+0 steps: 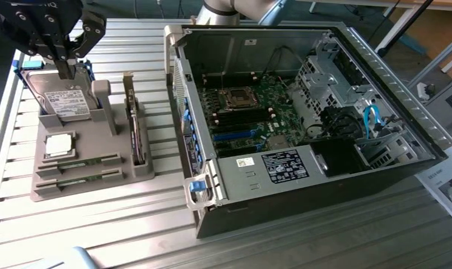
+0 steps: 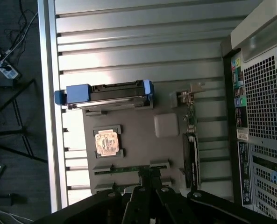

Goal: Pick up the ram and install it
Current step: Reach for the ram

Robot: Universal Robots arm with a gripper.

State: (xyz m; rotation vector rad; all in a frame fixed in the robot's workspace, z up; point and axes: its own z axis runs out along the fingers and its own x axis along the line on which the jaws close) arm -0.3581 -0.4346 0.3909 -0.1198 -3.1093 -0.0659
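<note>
While gripper point(image 1: 65, 68) hangs closed, ram point(image 1: 78, 165) racked, motherboard point(image 1: 248, 112) in exterior view.

A ribbed metal table point(image 1: 98, 224) stands over dark floor point(image 2: 26, 186) strewn with cables point(image 2: 21, 29) and a power strip point(image 2: 1, 64).

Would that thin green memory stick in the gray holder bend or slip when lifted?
Probably stiff: the ram is a flat board standing on edge in its holder. Likely light, being thin; its narrow edge might slip.
</note>
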